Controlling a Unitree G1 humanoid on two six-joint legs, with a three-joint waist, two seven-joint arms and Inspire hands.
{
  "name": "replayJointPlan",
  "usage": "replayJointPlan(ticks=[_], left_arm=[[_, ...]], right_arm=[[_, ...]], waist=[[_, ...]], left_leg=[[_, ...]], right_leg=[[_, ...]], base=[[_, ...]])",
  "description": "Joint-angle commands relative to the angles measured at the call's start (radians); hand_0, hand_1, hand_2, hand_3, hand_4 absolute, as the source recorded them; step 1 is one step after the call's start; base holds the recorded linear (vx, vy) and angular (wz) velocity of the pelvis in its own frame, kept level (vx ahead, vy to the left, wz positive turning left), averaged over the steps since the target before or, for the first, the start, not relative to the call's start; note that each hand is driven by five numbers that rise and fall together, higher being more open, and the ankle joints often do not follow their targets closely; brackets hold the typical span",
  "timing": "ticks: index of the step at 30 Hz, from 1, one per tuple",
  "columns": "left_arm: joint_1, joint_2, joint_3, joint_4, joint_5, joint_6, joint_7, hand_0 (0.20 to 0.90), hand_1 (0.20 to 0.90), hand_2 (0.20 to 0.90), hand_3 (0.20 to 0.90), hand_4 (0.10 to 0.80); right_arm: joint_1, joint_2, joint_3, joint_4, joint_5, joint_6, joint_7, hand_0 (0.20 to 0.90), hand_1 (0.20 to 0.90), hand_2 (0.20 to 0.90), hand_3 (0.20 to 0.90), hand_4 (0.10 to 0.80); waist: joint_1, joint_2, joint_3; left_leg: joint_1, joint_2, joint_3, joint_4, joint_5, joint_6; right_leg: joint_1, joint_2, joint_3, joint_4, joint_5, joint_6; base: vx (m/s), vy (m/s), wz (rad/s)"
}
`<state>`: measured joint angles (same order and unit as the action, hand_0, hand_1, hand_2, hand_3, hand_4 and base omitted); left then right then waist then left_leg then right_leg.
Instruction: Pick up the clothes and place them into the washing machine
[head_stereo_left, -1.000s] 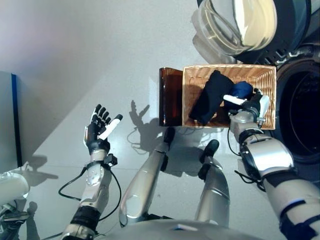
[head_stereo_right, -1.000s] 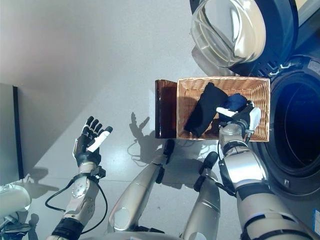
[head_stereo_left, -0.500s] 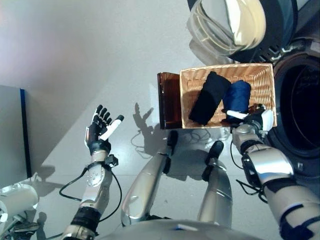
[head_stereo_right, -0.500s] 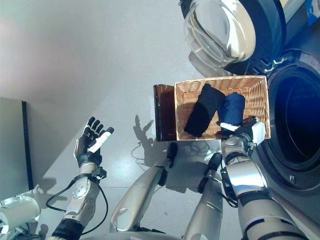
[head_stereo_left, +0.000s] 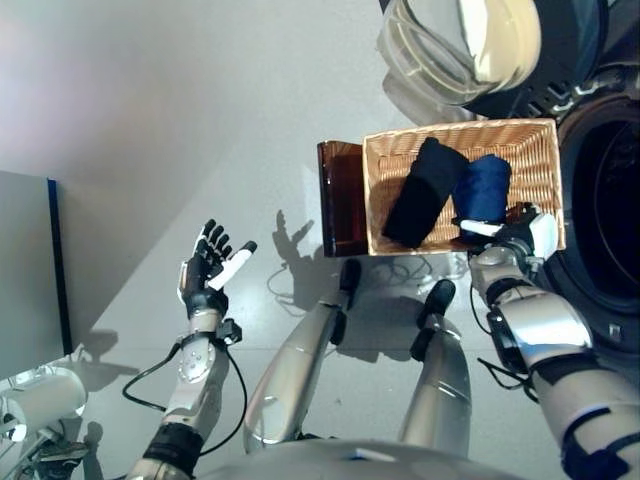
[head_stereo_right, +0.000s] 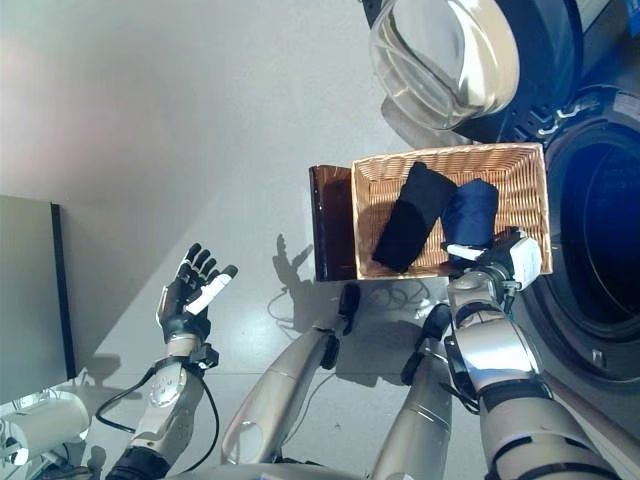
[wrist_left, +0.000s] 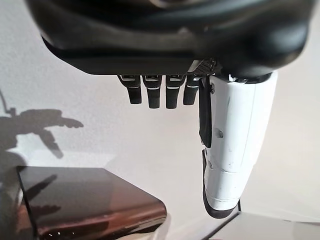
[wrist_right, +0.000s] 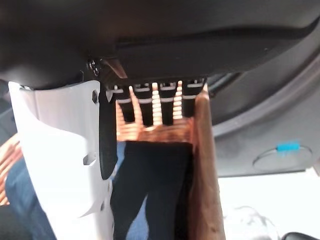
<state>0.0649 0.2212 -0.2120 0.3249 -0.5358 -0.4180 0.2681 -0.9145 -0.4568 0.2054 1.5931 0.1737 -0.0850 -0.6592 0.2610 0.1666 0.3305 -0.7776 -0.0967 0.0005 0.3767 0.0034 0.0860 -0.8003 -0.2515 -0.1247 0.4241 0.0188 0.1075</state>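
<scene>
Your two head views look straight down from above, sharing the wicker basket (head_stereo_left: 460, 185) and washing machine (head_stereo_right: 590, 240) on the right (barely offset). Each wrist view sits very close behind its own fingers: left faces the floor, right faces into the basket.

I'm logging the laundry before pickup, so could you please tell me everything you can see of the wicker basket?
The wicker basket is rectangular, woven of light tan cane, open-topped. It stands between a dark brown stand and the washing machine's opening. Inside lie a black garment and a dark blue garment, side by side. The right hand is at its near rim.
</scene>
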Motion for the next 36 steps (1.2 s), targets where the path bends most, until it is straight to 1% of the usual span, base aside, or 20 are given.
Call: replayJointPlan(ticks=[1, 6, 12, 20, 25, 28, 29, 30, 31, 32, 33, 35, 36], left_arm=[[-0.006, 0.04, 0.069, -0.067, 0.037, -0.082, 0.053, 0.9, 0.9, 0.9, 0.9, 0.8], [-0.03, 0.036, 0.091, -0.057, 0.042, -0.089, 0.09, 0.9, 0.9, 0.9, 0.9, 0.8], [-0.025, 0.032, 0.111, -0.064, 0.041, -0.095, 0.098, 0.9, 0.9, 0.9, 0.9, 0.8], [-0.002, 0.033, 0.117, -0.062, 0.025, -0.092, 0.063, 0.9, 0.9, 0.9, 0.9, 0.8], [0.017, 0.04, 0.131, -0.054, 0.009, -0.083, 0.035, 0.9, 0.9, 0.9, 0.9, 0.8], [0.024, 0.043, 0.143, -0.041, -0.001, -0.076, 0.022, 0.9, 0.9, 0.9, 0.9, 0.8], [0.026, 0.043, 0.148, -0.038, -0.002, -0.076, 0.02, 0.9, 0.9, 0.9, 0.9, 0.8], [0.027, 0.043, 0.147, -0.037, -0.002, -0.076, 0.02, 0.9, 0.9, 0.9, 0.9, 0.8], [0.03, 0.042, 0.153, -0.021, -0.007, -0.078, 0.018, 0.9, 0.9, 0.9, 0.9, 0.8], [0.037, 0.046, 0.163, -0.013, -0.016, -0.081, 0.018, 0.9, 0.9, 0.9, 0.9, 0.8], [0.037, 0.044, 0.169, 0.003, -0.021, -0.079, 0.021, 0.9, 0.9, 0.9, 0.9, 0.8], [0.039, 0.037, 0.167, 0.018, -0.025, -0.076, 0.01, 0.9, 0.9, 0.9, 0.9, 0.8], [0.045, 0.03, 0.159, 0.023, -0.025, -0.074, -0.001, 0.9, 0.9, 0.9, 0.9, 0.8]], right_arm=[[-0.038, -0.091, 0.038, -0.001, -0.001, 0.004, -0.045, 0.2, 0.2, 0.2, 0.2, 0.3], [-0.063, -0.082, 0.042, -0.007, 0.0, 0.002, -0.049, 0.2, 0.2, 0.2, 0.2, 0.3], [-0.075, -0.083, 0.041, -0.008, 0.008, -0.002, -0.047, 0.2, 0.2, 0.2, 0.2, 0.3], [-0.059, -0.127, 0.017, -0.012, 0.022, 0.001, -0.035, 0.2, 0.2, 0.2, 0.2, 0.3], [-0.035, -0.165, -0.01, -0.034, 0.031, -0.009, -0.033, 0.2, 0.2, 0.2, 0.2, 0.3], [-0.001, -0.176, -0.055, -0.076, 0.074, -0.048, -0.037, 0.2, 0.2, 0.2, 0.2, 0.3], [0.016, -0.169, -0.082, -0.105, 0.099, -0.073, -0.045, 0.2, 0.2, 0.2, 0.2, 0.3], [0.019, -0.169, -0.083, -0.106, 0.098, -0.073, -0.045, 0.2, 0.2, 0.2, 0.2, 0.3], [0.055, -0.148, -0.124, -0.172, 0.155, -0.129, -0.042, 0.2, 0.2, 0.2, 0.2, 0.3], [0.063, -0.142, -0.147, -0.231, 0.2, -0.163, -0.033, 0.2, 0.2, 0.2, 0.2, 0.3], [0.084, -0.117, -0.153, -0.27, 0.213, -0.177, -0.04, 0.2, 0.2, 0.2, 0.2, 0.3], [0.136, -0.059, -0.194, -0.319, 0.298, -0.227, -0.018, 0.2, 0.2, 0.2, 0.2, 0.3], [0.154, -0.05, -0.232, -0.305, 0.346, -0.243, -0.019, 0.2, 0.2, 0.2, 0.2, 0.3]], waist=[[0.016, 0.037, 0.013], [0.018, 0.032, 0.013], [0.021, 0.023, -0.007], [0.023, 0.011, -0.034], [0.016, -0.001, -0.06], [0.001, -0.008, -0.073], [-0.004, -0.005, -0.071], [-0.005, -0.011, -0.076], [-0.016, -0.007, -0.07], [-0.026, -0.012, -0.068], [-0.036, -0.016, -0.066], [-0.051, -0.017, -0.061], [-0.053, -0.013, -0.062]], left_leg=[[-0.052, 0.01, -0.015, -0.022, -0.02, -0.086], [-0.055, 0.002, -0.014, -0.028, -0.017, -0.087], [-0.056, 0.0, -0.01, -0.028, -0.024, -0.083], [-0.01, 0.005, -0.01, -0.044, -0.027, -0.079], [0.053, 0.012, -0.012, -0.084, -0.019, -0.083], [0.098, 0.01, -0.017, -0.113, -0.009, -0.089], [0.1, 0.016, -0.012, -0.125, 0.023, -0.085], [0.113, 0.012, -0.018, -0.125, -0.004, -0.09], [0.118, 0.017, -0.012, -0.131, 0.025, -0.086], [0.123, 0.019, -0.009, -0.131, 0.025, -0.086], [0.127, 0.023, -0.004, -0.131, 0.026, -0.085], [0.129, 0.025, 0.001, -0.127, 0.022, -0.083], [0.132, 0.024, 0.0, -0.124, 0.018, -0.082]], right_leg=[[0.036, 0.02, -0.019, 0.091, -0.151, -0.054], [0.032, 0.018, -0.018, 0.093, -0.149, -0.055], [0.022, 0.017, -0.011, 0.098, -0.148, -0.057], [0.068, 0.02, -0.012, 0.076, -0.145, -0.056], [0.137, 0.025, -0.021, 0.029, -0.137, -0.051], [0.188, 0.03, -0.028, -0.006, -0.131, -0.048], [0.195, 0.034, -0.039, -0.022, -0.103, -0.053], [0.206, 0.033, -0.03, -0.02, -0.128, -0.047], [0.212, 0.038, -0.038, -0.032, -0.101, -0.051], [0.214, 0.042, -0.034, -0.035, -0.101, -0.052], [0.214, 0.047, -0.03, -0.037, -0.097, -0.053], [0.219, 0.053, -0.024, -0.043, -0.096, -0.053], [0.222, 0.053, -0.023, -0.044, -0.099, -0.053]], base=[[0.045, 0.024, 0.12], [0.025, 0.026, 0.07], [0.006, 0.009, 0.02], [0.001, -0.004, -0.02], [0.015, -0.019, -0.05], [-0.027, -0.022, -0.04], [0.0, 0.0, 0.0], [-0.092, 0.015, -0.05], [-0.006, -0.007, -0.06], [-0.115, 0.025, -0.09], [-0.023, -0.014, -0.07], [-0.01, -0.014, -0.09], [-0.007, -0.001, -0.18]])
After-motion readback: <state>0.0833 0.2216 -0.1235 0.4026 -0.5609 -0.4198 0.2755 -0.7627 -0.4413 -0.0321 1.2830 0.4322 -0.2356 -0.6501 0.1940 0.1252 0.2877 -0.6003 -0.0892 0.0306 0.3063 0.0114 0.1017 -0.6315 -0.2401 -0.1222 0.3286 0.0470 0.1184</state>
